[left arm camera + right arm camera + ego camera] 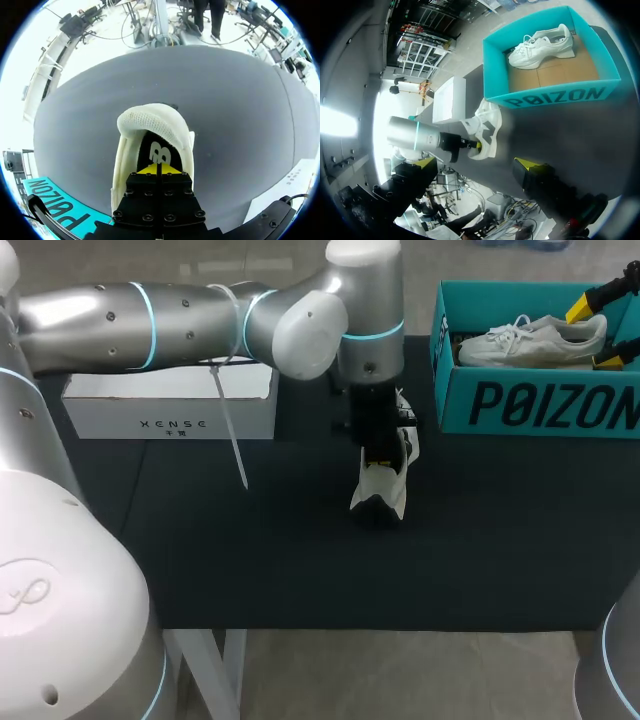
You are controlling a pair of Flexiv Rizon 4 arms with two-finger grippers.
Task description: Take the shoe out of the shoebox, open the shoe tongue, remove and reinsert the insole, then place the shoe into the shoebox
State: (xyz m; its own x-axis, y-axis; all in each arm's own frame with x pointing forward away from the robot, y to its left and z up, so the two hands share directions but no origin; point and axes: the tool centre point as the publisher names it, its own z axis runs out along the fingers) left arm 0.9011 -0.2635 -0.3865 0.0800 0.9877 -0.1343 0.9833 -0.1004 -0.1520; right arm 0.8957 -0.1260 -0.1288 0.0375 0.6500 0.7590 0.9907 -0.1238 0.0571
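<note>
Two sneakers are in sight. The white sneaker [150,122] sits on the dark matte table [250,560] directly under the left gripper [157,169]. The gripper's yellow tips are pressed together and sunk into the shoe's opening, just above a black insole [159,152] that bears a white logo. Whether anything thin is pinched between them cannot be told. Ahead of the fingers the heel is a rounded dome of open-weave mesh, and smooth cream side walls rise on either side of them.

The other sneaker [542,42] is pale, with white laces and a chunky sole. It rests sole-down in a far corner of the teal shoebox [555,95], which has teal cardboard walls and a plain brown card floor. That box lies below the right gripper [475,164], whose fingers stand wide apart. A white rectangular carton [170,400] lies on the table well to the side of the left gripper.
</note>
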